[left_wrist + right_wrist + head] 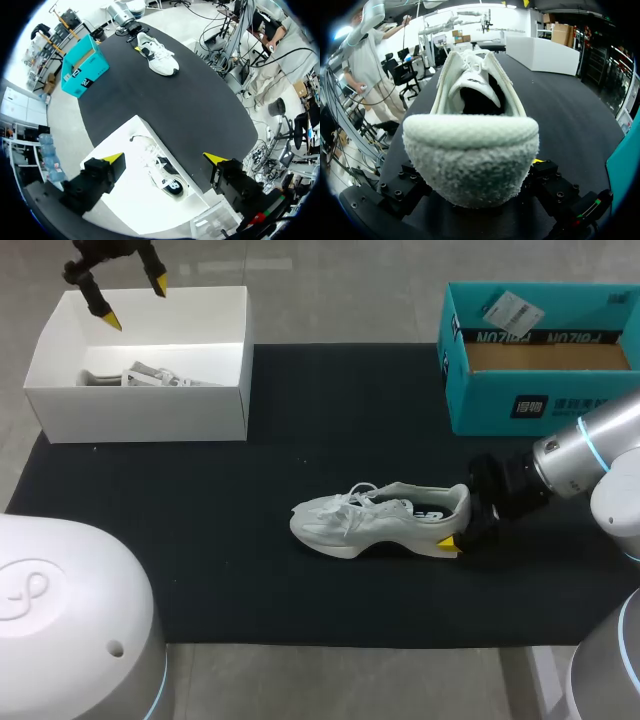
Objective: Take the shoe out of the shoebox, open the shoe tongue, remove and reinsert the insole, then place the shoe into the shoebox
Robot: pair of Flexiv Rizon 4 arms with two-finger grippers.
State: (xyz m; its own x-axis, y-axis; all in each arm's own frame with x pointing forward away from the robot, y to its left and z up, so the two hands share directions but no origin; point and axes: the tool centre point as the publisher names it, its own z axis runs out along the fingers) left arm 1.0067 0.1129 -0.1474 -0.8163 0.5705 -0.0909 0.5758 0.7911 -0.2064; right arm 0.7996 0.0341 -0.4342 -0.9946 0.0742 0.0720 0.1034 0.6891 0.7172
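The shoe (380, 520) is laid upright on its sole on the black mat (200, 540), toe pointed to the left side. Its heel is clamped between the fingers of the right end effector (458, 525). The left end effector (135, 302) is held above the white shoebox (140, 405), with fingers wide apart. A second shoe (160, 376) is seen inside this box.

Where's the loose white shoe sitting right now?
Head view: the white shoe lies on the black mat, right of centre, with its heel at the right gripper, in front of the teal box.
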